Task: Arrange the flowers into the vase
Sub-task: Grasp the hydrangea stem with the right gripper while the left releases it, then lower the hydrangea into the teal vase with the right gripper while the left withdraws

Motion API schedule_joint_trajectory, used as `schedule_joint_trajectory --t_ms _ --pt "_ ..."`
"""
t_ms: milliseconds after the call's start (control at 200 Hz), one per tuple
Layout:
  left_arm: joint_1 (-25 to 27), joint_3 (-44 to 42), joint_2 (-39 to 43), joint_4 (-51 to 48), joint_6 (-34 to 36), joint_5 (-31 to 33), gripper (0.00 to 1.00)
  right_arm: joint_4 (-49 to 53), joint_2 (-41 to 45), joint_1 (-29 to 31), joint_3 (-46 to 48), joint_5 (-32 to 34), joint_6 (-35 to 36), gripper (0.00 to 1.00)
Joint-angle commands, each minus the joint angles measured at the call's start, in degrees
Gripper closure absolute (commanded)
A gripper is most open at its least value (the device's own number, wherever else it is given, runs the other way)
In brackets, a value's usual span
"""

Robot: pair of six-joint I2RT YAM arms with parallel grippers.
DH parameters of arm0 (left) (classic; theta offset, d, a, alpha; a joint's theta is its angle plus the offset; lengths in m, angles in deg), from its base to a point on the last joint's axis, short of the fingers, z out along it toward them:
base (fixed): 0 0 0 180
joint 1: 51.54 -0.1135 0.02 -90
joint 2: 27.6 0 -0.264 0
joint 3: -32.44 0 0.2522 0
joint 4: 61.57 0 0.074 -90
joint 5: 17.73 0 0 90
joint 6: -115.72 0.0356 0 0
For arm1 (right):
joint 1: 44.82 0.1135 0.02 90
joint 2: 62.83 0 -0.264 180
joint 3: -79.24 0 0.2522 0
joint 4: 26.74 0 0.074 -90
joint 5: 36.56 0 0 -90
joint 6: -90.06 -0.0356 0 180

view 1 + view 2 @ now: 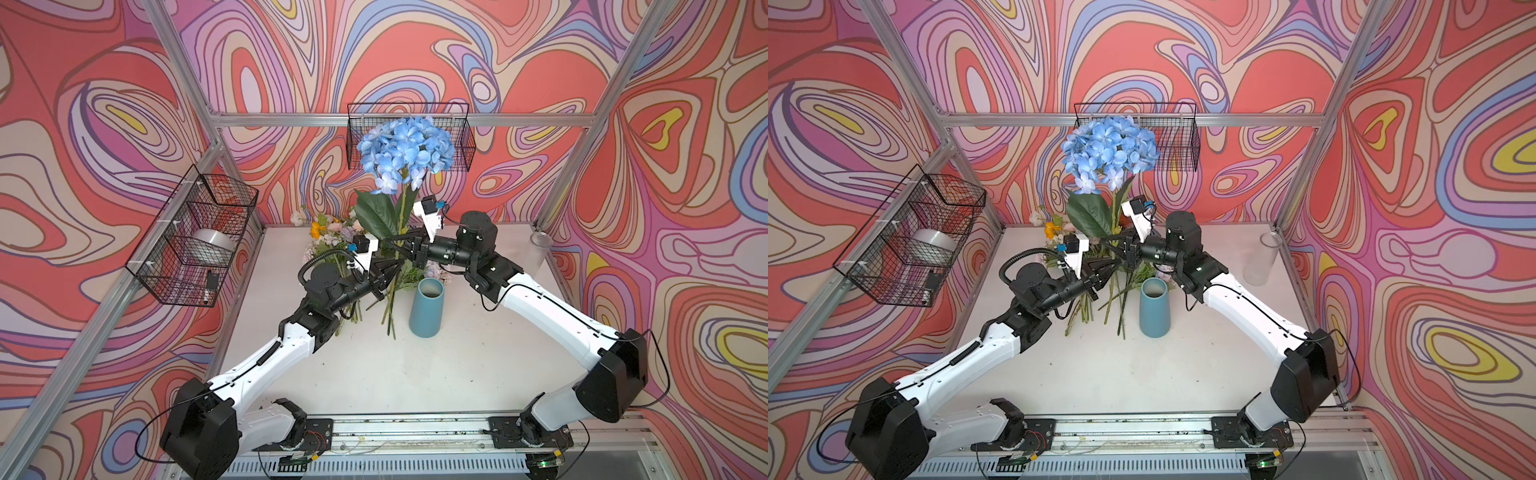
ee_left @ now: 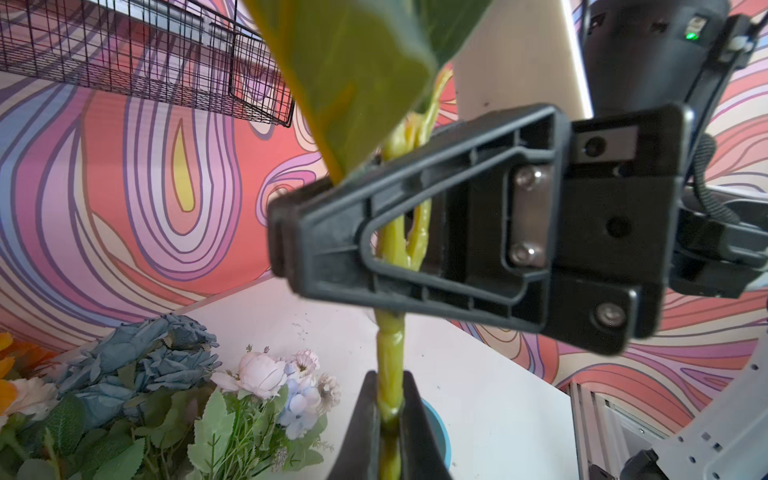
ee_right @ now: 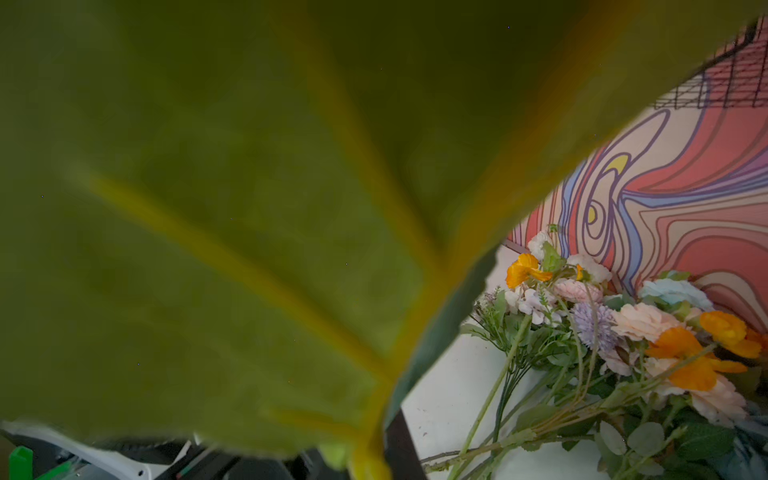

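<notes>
Hydrangea (image 1: 405,151) was what I had in hand. Its big blue head stood high above the tabletop (image 1: 374,365), overlapping the back wire basket (image 1: 459,137) in both top views, and its stem (image 2: 390,357) ran nearly straight down. A broad green leaf (image 1: 376,214) hung off the stem below the head and blocked most of my right wrist view.

My left tool (image 2: 390,419) was clamped on the stem low down, with both pads (image 2: 363,415) pressed against the green. My right tool (image 2: 284,237) was closed on the same stem a little higher, just under the leaf, reaching in from the opposite side.

The teal vase (image 1: 426,309) stood upright on the tabletop, just to the right of the two tools. The other flowers (image 3: 648,332) lay in a heap behind the arms, heads toward the back wall: orange, pink, cream, lilac and dusty blue.

A clear glass cylinder (image 1: 539,249) stood in the right rear corner, well apart. A second wire basket (image 1: 195,237) hung on the left wall with something round and silver inside.
</notes>
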Motion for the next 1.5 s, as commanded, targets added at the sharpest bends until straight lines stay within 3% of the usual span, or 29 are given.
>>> schedule_joint_trajectory --t_ms 0,50,130,340,451,621,891,1162,1377,1497 --pt "0.3 1.5 1.6 1.0 0.2 0.3 0.43 2.1 1.1 -0.1 1.1 2.1 1.3 1.0" --pt "0.3 0.9 2.4 1.4 -0.8 2.4 0.15 2.8 1.7 0.0 1.1 2.9 1.8 1.0" --pt "0.2 -0.6 4.3 2.4 -2.9 8.7 0.0 5.1 2.8 0.0 0.0 5.9 3.3 1.0" --pt "-2.7 -5.7 9.8 -1.2 -8.4 28.1 0.0 12.4 5.7 -0.9 -6.2 16.1 6.2 1.0" --pt "-6.6 -6.5 9.5 -6.1 -13.5 31.3 0.0 14.3 7.0 -1.9 -8.9 18.1 7.1 1.0" --pt "-10.0 -9.5 5.9 -5.9 -19.8 30.2 0.0 17.4 9.3 -2.3 -10.8 24.1 10.9 1.0" --pt "-10.2 -9.6 1.1 -6.5 -20.0 27.8 0.0 18.8 14.2 -2.6 -5.6 33.5 13.9 1.0" --pt "-10.2 -9.5 0.8 -6.6 -18.7 28.8 0.0 18.3 14.8 -2.6 0.9 35.5 13.0 1.0" --pt "-10.5 -8.9 1.9 -10.1 -14.9 31.8 0.01 13.5 13.2 -2.6 9.4 34.8 8.3 1.0" --pt "-10.7 -7.0 0.9 -15.0 -12.0 32.9 0.11 11.1 12.1 -2.6 14.0 33.5 5.4 1.0"
